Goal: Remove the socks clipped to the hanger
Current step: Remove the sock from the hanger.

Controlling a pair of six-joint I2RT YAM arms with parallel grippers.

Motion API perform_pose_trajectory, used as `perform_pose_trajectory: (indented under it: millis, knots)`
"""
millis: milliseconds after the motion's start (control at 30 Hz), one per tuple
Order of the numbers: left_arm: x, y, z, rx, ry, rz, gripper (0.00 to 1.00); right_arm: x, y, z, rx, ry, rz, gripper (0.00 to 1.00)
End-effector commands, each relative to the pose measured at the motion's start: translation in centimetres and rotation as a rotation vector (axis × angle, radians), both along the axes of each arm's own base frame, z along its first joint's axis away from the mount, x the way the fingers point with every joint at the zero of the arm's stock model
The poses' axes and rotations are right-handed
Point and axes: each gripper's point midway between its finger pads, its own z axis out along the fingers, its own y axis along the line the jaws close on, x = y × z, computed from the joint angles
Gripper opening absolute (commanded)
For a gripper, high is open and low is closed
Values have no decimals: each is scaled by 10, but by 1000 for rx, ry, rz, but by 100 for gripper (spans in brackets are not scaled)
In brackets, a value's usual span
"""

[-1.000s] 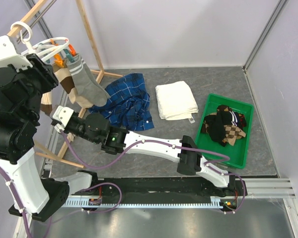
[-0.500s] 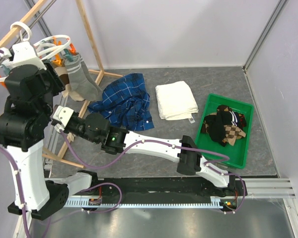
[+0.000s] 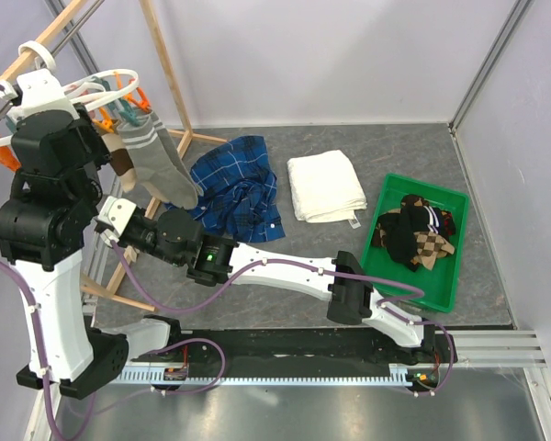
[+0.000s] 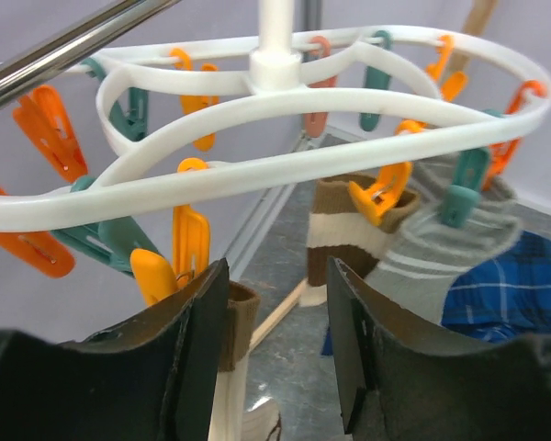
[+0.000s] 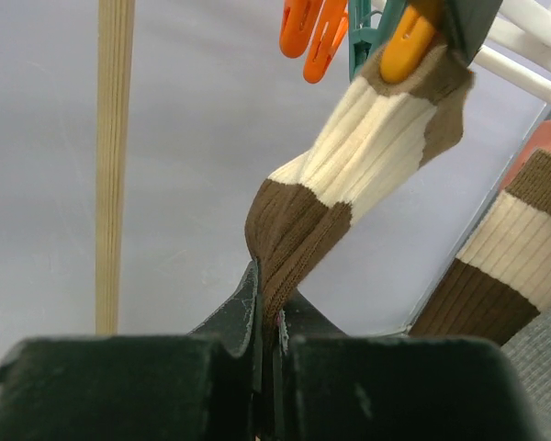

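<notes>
The white round hanger point(image 3: 96, 84) hangs from the rack at the top left, with orange and teal pins point(image 4: 381, 193). A grey striped sock point(image 3: 161, 165) and a brown-and-cream sock point(image 3: 119, 154) hang from it. My left gripper point(image 4: 275, 276) is open and empty just under the ring point(image 4: 285, 101). A brown sock cuff point(image 4: 241, 322) hangs behind its left finger. My right gripper point(image 5: 268, 317) is shut on the lower brown part of a brown-and-cream ribbed sock point(image 5: 349, 156), which an orange pin point(image 5: 409, 32) holds at its cuff. It is hidden under the left arm in the top view.
Wooden rack poles point(image 3: 165, 69) stand round the hanger. A blue plaid shirt point(image 3: 234, 184) and a folded white towel point(image 3: 326, 184) lie on the floor. A green bin point(image 3: 421, 184) at the right holds several socks point(image 3: 413, 230).
My left arm has drawn back from the camera and turned, and its wrist now sits beside the hanger ring. The grey sock has swung. The right arm has stayed put.
</notes>
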Motion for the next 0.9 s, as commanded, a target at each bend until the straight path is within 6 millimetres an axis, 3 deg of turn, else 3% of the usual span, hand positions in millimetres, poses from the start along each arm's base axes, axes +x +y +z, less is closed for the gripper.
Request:
perform_pose_trajectory:
  millis: [0,133,533,600,733,867]
  knots:
    - [-11,-15,33,-48,-129,-115,54,-6,-5,25,60,-10,22,0]
    - [-21,-8,45,-53,-180,-82,54,-9,-2,18,51,5,40,0]
    - [-22,9,33,-1,-117,21,55,-14,2,19,59,-2,51,0]
    - [-21,4,35,-15,-125,-5,55,-14,5,16,51,-5,51,0]
    - [-10,-27,35,-99,-152,-177,55,-14,7,11,43,-6,49,0]
    - [-8,-40,36,-147,-170,-237,56,-13,7,11,39,-7,47,0]
